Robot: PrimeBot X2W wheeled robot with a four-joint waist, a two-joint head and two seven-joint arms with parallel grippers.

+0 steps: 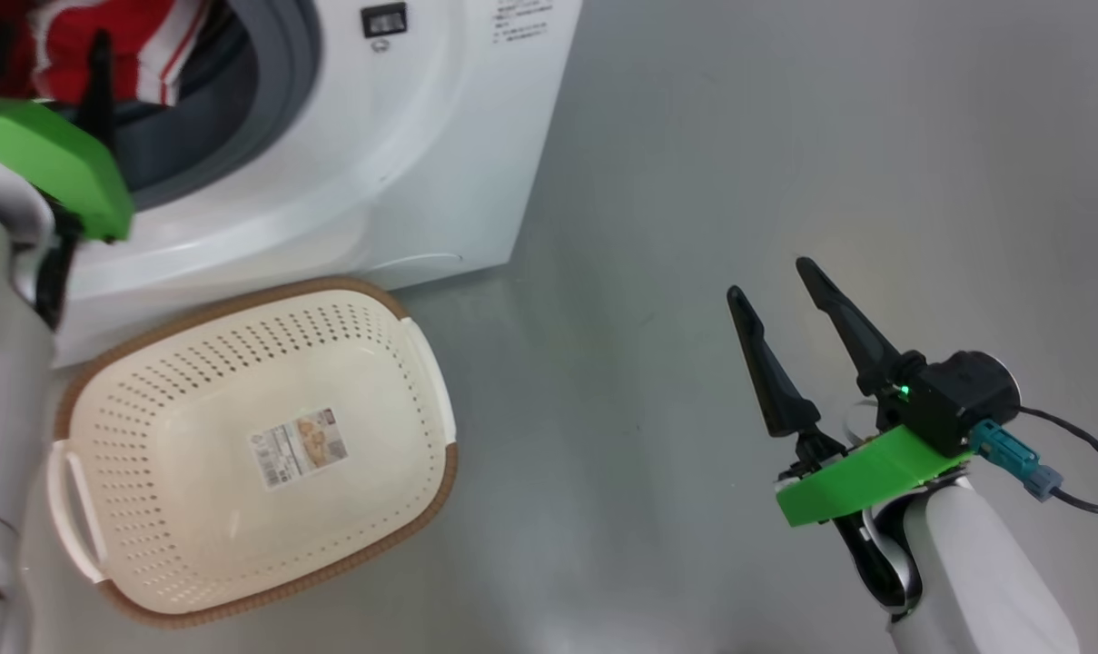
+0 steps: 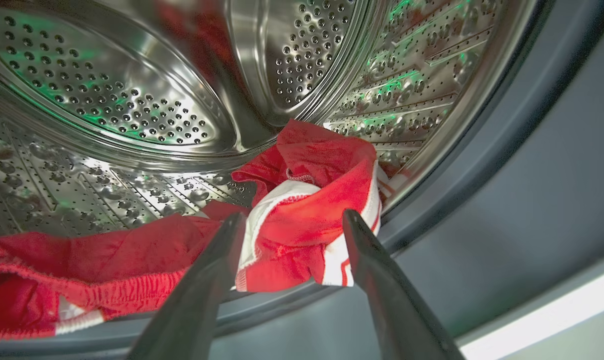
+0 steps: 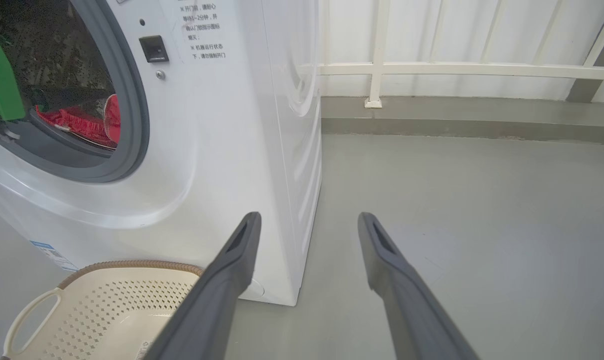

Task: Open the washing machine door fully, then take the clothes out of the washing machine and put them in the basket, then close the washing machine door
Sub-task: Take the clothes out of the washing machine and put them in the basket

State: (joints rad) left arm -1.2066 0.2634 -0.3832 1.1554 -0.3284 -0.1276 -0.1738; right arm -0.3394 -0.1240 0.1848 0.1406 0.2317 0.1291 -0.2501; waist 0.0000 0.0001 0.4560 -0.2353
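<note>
- The step in hand, we judge, is the first pick. The bright red garments with white stripe trim (image 2: 306, 220) lie low in the perforated steel drum (image 2: 132, 100) of the big white front-loading washing machine (image 1: 421, 136), just inside its mouth.
- The left jaws stand wide apart inside that mouth, holding nothing. A bunched red-and-white fold lies between their tips, and we cannot tell whether they touch the cloth.
- We would reach slightly deeper before closing, so the jaws bite the thick bunch and not only its white hem, which could slip free.
- A second red piece (image 2: 82, 270) trails along the machine's drum lip. We cannot tell whether it is joined to the first, so we lift slowly and watch for dragging.
- We keep the tips off the machine's grey rubber gasket (image 2: 506, 200).
- The small cream-white perforated plastic basket with a brown woven-look rim (image 1: 176, 400) sits just in front of the machine, below its mouth, so a short carry out and down should do.
- The right jaws, also apart and empty, hover over the grey floor (image 1: 694, 136) well off the machine's side, and we leave them there.
</note>
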